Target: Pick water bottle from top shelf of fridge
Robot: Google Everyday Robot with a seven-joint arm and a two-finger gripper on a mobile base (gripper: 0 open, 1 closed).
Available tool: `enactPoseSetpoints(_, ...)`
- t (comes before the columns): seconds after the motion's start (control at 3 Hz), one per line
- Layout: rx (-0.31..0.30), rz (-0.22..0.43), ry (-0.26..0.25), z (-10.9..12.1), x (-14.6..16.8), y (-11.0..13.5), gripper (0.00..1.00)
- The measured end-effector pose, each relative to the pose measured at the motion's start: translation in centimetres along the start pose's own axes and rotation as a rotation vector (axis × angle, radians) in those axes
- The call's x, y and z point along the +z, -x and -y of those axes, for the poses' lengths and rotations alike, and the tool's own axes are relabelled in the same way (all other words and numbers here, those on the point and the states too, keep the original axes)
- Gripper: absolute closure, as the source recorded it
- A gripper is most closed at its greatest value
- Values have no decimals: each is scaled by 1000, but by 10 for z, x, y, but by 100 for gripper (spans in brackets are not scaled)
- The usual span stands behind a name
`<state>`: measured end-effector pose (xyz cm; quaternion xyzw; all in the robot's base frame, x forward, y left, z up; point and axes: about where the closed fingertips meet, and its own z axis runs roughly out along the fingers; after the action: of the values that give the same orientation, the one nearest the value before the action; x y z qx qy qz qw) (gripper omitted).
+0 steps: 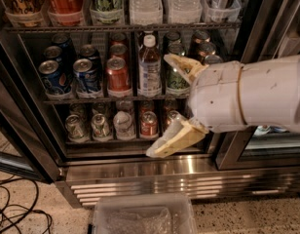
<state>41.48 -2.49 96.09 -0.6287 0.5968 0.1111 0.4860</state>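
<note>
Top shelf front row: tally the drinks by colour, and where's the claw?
Amber can: 1
Red Coca-Cola can: 1
Green can: 1
Clear water bottles: 2
Silver container: 1
Total: 6
Claw: open, below the top shelf, in front of the can racks.

Cream jaws before cans (175, 79), clear water bottle (145, 4)

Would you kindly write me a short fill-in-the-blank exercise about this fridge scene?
The hand, in front of the can racks, is open and holds ____.
The water bottle on the top shelf stands ____ the hand.
The clear bin sits on the ____ before the fridge.
Missing: nothing; above; floor.
</note>
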Motion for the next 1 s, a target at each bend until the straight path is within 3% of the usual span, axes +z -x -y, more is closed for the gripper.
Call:
enactPoseSetpoints(0.33, 142, 97, -107, 8, 12, 30, 0)
enactPoseSetpoints(0.67, 326, 169, -215, 25, 14, 55, 0)
enactPoseSetpoints(1.0, 345, 188, -232, 30, 12, 63, 0)
